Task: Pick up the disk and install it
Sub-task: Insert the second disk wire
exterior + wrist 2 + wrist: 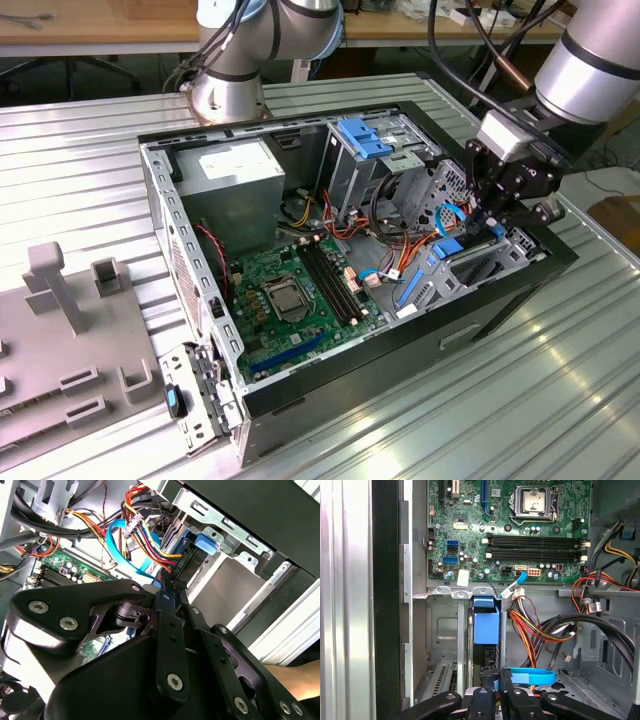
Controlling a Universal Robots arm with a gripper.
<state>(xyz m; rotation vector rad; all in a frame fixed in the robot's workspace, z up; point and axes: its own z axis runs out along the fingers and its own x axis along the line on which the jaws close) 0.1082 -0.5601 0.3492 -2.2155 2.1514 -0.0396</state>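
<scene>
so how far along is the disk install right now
Done: the disk is off the table and inside the open computer case, standing on edge in the silver bay beside the motherboard. In hand: the tool is closed on the disk's edge, as the exterior view also suggests. Left: whether it is fully seated cannot be told, and the tool has not let go.

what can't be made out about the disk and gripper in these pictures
- Disk: in the first wrist view its lower end is covered by the gripper; whether it is fully seated cannot be told.
- Disk's dark face: edge-on in the first wrist view; in the exterior view the gripper hides part of it.
- Disk bay: in the second wrist view the gripper linkage blocks its lower part.
- Motherboard: cut off by the first wrist view's edge.
</scene>
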